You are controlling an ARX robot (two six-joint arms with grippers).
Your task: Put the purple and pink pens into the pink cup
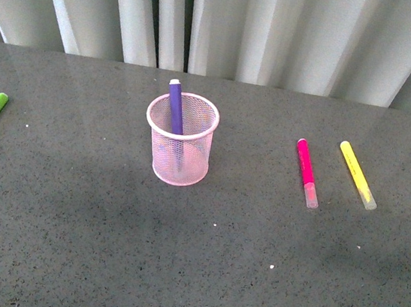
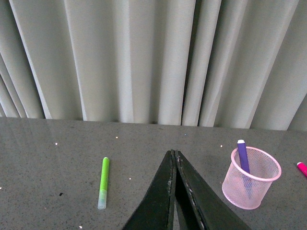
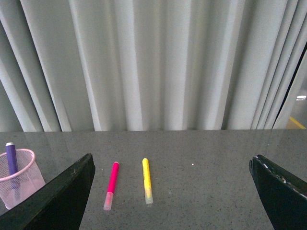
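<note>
The left gripper [image 2: 173, 158] is pressing its two dark jaws together with nothing between them, hanging above the grey speckled table [image 2: 57, 191]. In the left wrist view, a lime-green marker [image 2: 103, 182] is lying flat to one side of it, clear cap nearer the camera. The pink mesh cup [image 2: 264, 191] is standing upright to the other side. The purple pen [image 2: 242, 155] is standing inside the pink mesh cup, leaning against the rim with its upper end poking out above it.

The right gripper [image 3: 172, 158] is spreading its jaws wide and carrying nothing, with bare tabletop showing in the gap. Ahead of it, the pink pen [image 3: 112, 184] and a yellow marker [image 3: 147, 179] are lying flat side by side, near each other but apart and roughly parallel, their clear caps pointing toward the camera.

In the front view, the pink mesh cup is sitting near the middle of the table. The pink pen is resting well apart from it on the right, the yellow marker is lying just beyond that, and the lime-green marker is lying far off at the left edge. A pale pleated curtain [image 1: 283, 27] is hanging behind the table's far edge.
</note>
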